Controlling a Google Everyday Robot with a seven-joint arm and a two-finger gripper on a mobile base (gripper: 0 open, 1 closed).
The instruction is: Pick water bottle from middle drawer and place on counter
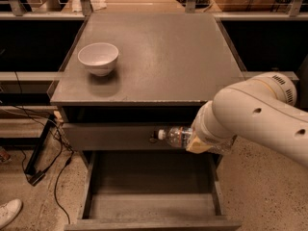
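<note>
The water bottle [174, 136], clear with a white cap pointing left, hangs level in the air in front of the closed top drawer front, above the open middle drawer [149, 189]. My gripper [196, 142] is shut on the bottle's middle; my white arm [260, 114] covers most of the gripper. The middle drawer's floor is bare. The counter [163, 57] is the grey top above, and the bottle is just below its front edge.
A white bowl [98, 58] stands on the counter's left side. A small round knob [152, 139] on the top drawer front sits just left of the bottle cap. Cables [53, 148] and a white shoe [8, 211] lie on the floor at left.
</note>
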